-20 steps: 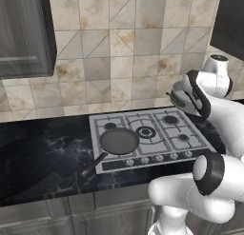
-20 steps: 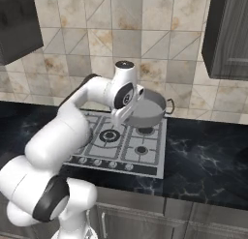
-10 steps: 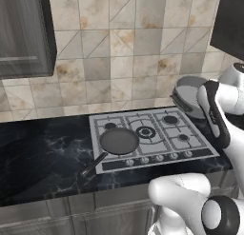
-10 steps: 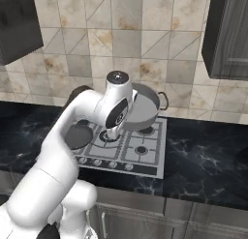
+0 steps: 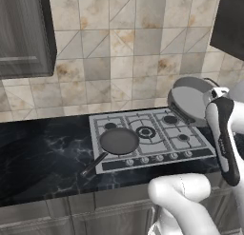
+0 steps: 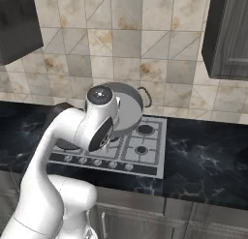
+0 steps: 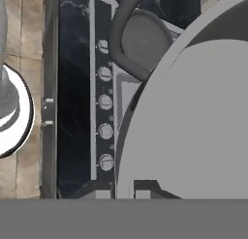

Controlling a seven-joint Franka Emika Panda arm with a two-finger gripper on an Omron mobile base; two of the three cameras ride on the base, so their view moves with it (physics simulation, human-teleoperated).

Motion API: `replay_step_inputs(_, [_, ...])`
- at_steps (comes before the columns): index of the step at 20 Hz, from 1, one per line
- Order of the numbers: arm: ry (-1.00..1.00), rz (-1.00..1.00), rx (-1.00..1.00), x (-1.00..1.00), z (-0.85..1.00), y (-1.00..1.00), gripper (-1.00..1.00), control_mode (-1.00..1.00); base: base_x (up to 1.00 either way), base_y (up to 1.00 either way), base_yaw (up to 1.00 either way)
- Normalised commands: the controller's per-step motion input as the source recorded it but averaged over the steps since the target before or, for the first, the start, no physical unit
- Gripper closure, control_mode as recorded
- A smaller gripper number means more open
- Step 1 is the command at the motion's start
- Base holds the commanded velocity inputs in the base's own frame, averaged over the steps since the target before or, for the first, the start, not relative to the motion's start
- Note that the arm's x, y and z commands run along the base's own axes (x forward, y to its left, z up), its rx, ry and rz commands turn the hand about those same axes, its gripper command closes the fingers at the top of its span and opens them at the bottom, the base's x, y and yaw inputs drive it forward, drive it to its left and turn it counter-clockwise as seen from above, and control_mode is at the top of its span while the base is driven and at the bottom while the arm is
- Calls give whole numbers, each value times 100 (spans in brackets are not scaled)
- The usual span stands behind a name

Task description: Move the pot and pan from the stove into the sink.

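Note:
The silver-grey pot [image 5: 190, 100] hangs tilted on its side above the right burners of the stove [image 5: 157, 136]. In the left base view its open top faces me. The right base view looks into the pot [image 6: 130, 106], its pale inside turned my way. My gripper [image 5: 213, 93] is shut on the pot's rim, and in the hand view the gripper [image 7: 124, 189] clamps that rim while the pot [image 7: 193, 117] covers most of the picture. The dark pan [image 5: 118, 140] sits on the front left burner with its handle pointing off the stove's front left. The sink is out of view.
A row of knobs [image 7: 104, 102] runs along the stove's front edge. Black marble counter [image 5: 43, 158] stretches to the left of the stove and also to its right [image 6: 208, 160]. Dark wall cabinets [image 5: 24, 34] hang above the counter at both sides.
The pot, already off its burner and tilted, has moved left in the right base view. The arm has swung and twisted around it. The pan has stayed put.

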Motion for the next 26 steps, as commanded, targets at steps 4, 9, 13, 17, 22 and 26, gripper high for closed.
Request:
replay_step_inputs(4, [0, 22, -9, -60, 29, 36, 100, -100, 0, 0, 0])
replay_step_inputs(9, [3, 24, -11, -60, 17, 38, 100, -100, 0, 0, 0])
replay_step_inputs(13, [0, 1, 0, -10, 0, 0, 100, -100, 0, 0, 0])
replay_step_inputs(17, [0, 0, 0, 0, 0, 0, 100, -100, 0, 0, 0])
replay_step_inputs(22, [0, 0, 0, -3, 0, 0, 100, -100, 0, 0, 0])
replay_step_inputs(26, [0, 0, 0, -6, 0, 0, 100, 100, -28, 0, 0])
